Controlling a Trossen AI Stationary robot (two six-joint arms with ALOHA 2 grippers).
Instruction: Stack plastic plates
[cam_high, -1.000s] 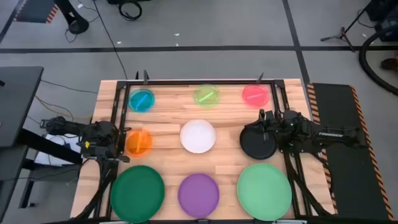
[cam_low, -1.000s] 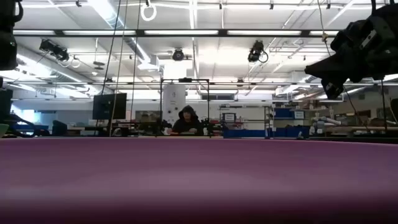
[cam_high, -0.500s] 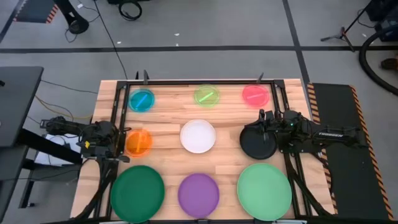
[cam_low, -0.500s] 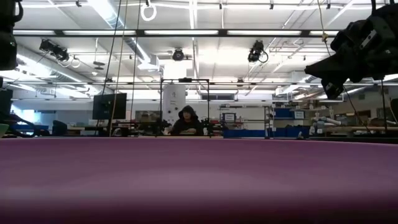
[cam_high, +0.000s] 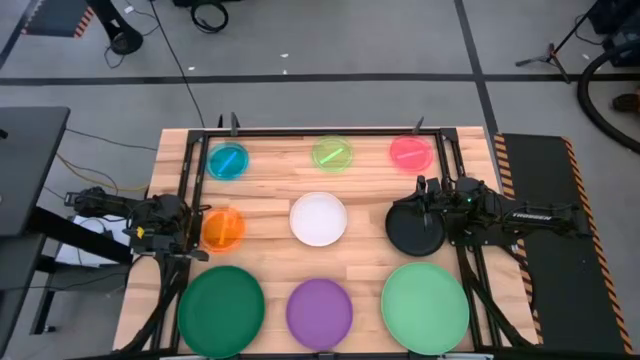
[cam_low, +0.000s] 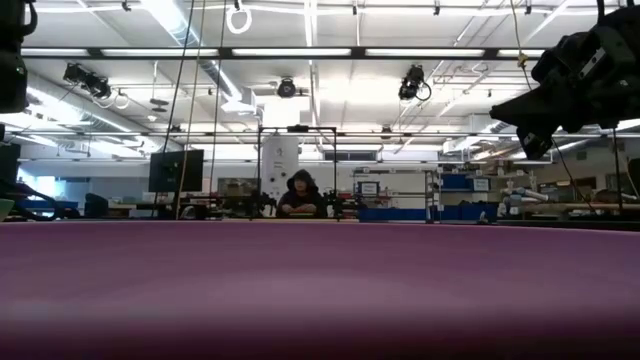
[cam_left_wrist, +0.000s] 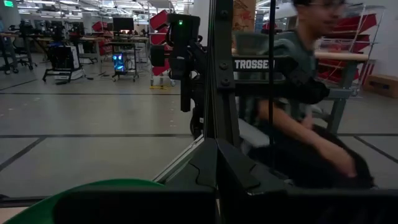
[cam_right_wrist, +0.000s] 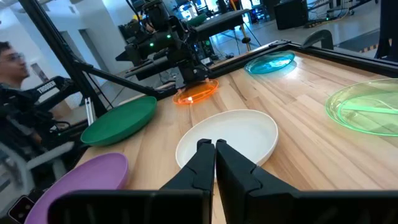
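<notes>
Nine plates lie flat and apart on the wooden table. Far row: blue (cam_high: 228, 160), small green (cam_high: 332, 153), pink (cam_high: 410, 152). Middle row: orange (cam_high: 223, 229), white (cam_high: 318, 219), black (cam_high: 412, 232). Near row: dark green (cam_high: 221, 308), purple (cam_high: 319, 309), light green (cam_high: 425, 307). My right gripper (cam_high: 421, 205) (cam_right_wrist: 214, 144) hovers shut above the black plate's far part, pointing at the white plate (cam_right_wrist: 230, 140); the low view shows it (cam_low: 530, 145) well above the table. My left gripper (cam_high: 193, 228) (cam_left_wrist: 217, 142) waits, shut, beside the orange plate's left edge.
A dark metal frame (cam_high: 440, 135) runs around the table's far and side edges. The purple plate (cam_low: 320, 290) fills the lower half of the low view. A person sits beyond the table (cam_left_wrist: 298, 93), and another far back in the room (cam_low: 300, 195).
</notes>
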